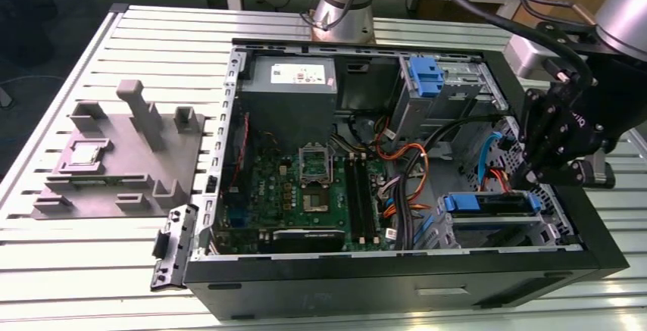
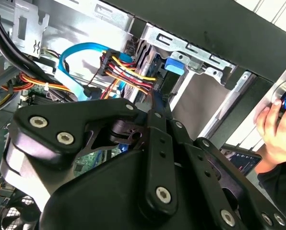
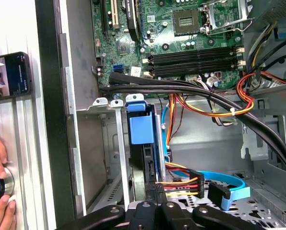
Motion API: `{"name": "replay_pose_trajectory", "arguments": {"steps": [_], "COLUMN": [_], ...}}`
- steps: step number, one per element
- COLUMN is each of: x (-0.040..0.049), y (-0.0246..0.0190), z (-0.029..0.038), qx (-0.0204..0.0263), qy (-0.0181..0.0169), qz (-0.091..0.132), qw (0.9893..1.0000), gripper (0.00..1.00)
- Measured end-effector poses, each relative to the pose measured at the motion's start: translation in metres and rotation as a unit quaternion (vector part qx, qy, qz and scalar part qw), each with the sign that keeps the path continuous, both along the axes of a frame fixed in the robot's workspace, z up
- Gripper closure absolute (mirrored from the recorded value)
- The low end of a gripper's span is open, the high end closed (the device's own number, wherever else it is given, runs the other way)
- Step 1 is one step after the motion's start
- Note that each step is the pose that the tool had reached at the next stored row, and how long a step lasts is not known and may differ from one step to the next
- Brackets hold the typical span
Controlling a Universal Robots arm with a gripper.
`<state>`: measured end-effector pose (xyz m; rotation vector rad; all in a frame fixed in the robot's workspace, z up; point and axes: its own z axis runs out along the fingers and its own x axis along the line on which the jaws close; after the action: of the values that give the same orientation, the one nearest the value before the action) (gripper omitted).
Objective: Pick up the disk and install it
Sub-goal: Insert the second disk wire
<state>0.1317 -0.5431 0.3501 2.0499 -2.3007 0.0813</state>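
1. Exterior view: the open computer case (image 1: 404, 274) lies on the slatted surface (image 1: 91, 255), and the black claw (image 1: 541, 168) hangs over the drive bay at the exterior view's right.
2. The disk (image 1: 490, 204), in its blue carrier, sits in that bay just below the claw.
3. In the first wrist view the disk (image 3: 142, 129) stands on edge between metal bay walls, beside orange and blue cables (image 3: 191, 179).
4. The claw is pressed together.
5. A hand (image 2: 277, 129) rests on a round knob outside the case.
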Motion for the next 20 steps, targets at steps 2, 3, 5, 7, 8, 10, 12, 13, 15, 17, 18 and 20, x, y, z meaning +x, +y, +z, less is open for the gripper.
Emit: {"name": "replay_pose_trajectory", "arguments": {"steps": [2, 3, 5, 7, 8, 10, 12, 13, 15, 17, 18, 20], "x": [-0.0014, -0.0022, -0.0034, -0.0036, -0.0036, -0.0037, -0.0037, -0.0037, -0.0037, -0.0037, -0.0037, -0.0037], "y": [0.0000, 0.0000, 0.0000, 0.0000, 0.0000, 0.0001, 0.0006, 0.0012, 0.0031, 0.0050, 0.0056, 0.0061], "z": [0.0002, 0.0002, 0.0002, 0.0001, 0.0001, 0.0002, 0.0011, 0.0019, 0.0031, 0.0042, 0.0050, 0.0075], "qx": [-0.0001, -0.0001, -0.0001, -0.0001, -0.0001, -0.0001, -0.0002, -0.0001, -0.0001, -0.0001, -0.0002, -0.0001], "qy": [0.0000, 0.0000, 0.0000, 0.0000, 0.0000, 0.0000, 0.0000, 0.0000, 0.0000, 0.0000, 0.0000, 0.0000], "qz": [0.000, 0.000, 0.000, 0.000, 0.000, 0.000, 0.000, 0.000, 0.000, 0.000, 0.000, 0.000], "qw": [1.0000, 1.0000, 1.0000, 1.0000, 1.0000, 1.0000, 1.0000, 1.0000, 1.0000, 1.0000, 1.0000, 1.0000], "gripper": [0.90, 0.90, 0.90, 0.90, 0.90, 0.90, 0.90, 0.90, 0.90, 0.90, 0.90, 0.90]}}
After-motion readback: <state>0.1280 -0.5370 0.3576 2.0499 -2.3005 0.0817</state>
